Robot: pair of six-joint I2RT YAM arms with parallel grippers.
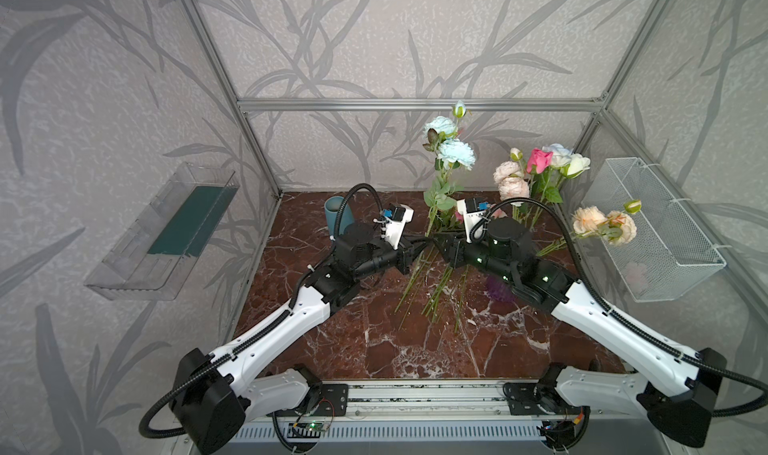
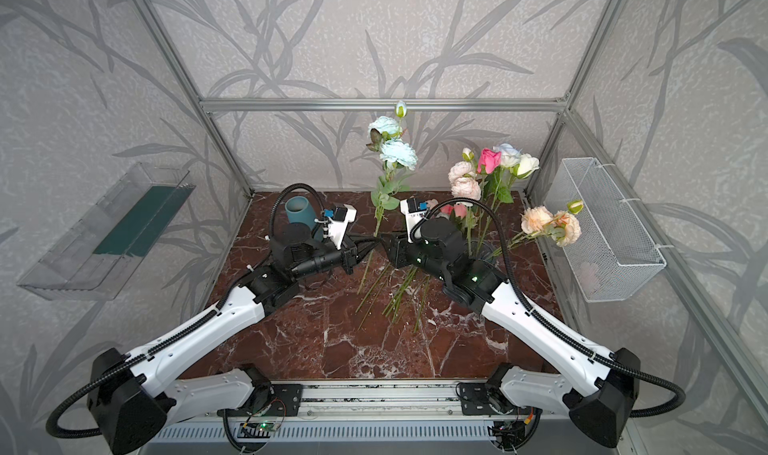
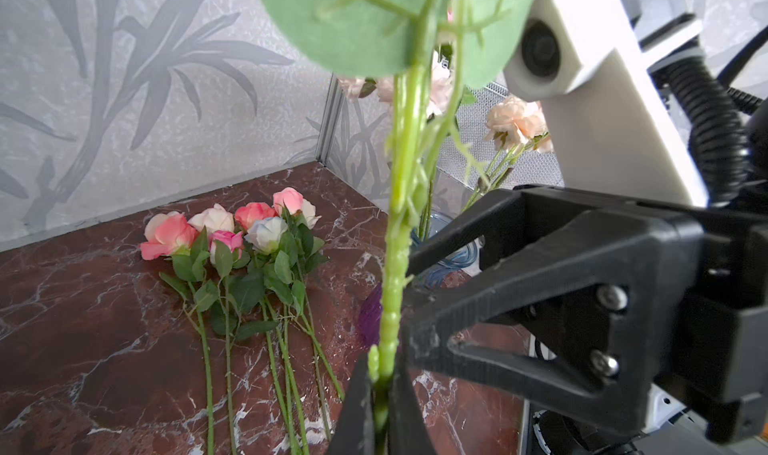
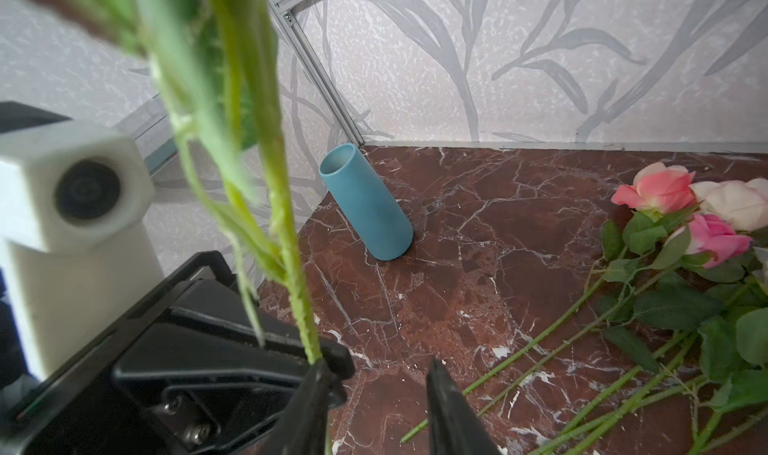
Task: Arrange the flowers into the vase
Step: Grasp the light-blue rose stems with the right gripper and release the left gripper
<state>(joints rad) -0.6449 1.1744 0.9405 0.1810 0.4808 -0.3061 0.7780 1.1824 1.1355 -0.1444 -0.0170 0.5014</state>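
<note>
Nearest the left wrist camera, the left gripper (image 3: pixel 380 394) has its jaws pinched shut on the knobbly green stem (image 3: pixel 397 232) of the pale blue flower spray (image 1: pixel 456 153), which stands upright above the middle of the worktop (image 1: pixel 374 349). The right gripper (image 4: pixel 376 370) meets it tip to tip. Its jaws stand partly apart with the stem against one finger only, so I read this as a handover in which the left arm passes the spray to the right. The next move, as I judge it, calls for the right jaws to close on the stem and the left to let go. The narrow-mouthed teal vase stands empty in the back-left corner. The spray is tall and top-heavy, so it may pivot in the grip. The left arm's own wrist and cable loop sit between the jaws and that vase. More flowers wait: a bunch of loose roses (image 3: pixel 232 232) in pink, coral and cream lies flat beneath the grippers, stems towards the arms' bases. Other blooms (image 1: pixel 540 162) stand upright on the right in a clear glass vessel (image 3: pixel 457 253), mostly hidden behind the right arm. Peach blooms (image 1: pixel 604 222) lean out towards a white wire basket (image 1: pixel 665 241) on the wall. I cannot identify the purple object (image 3: pixel 370 316) near the glass.
</note>
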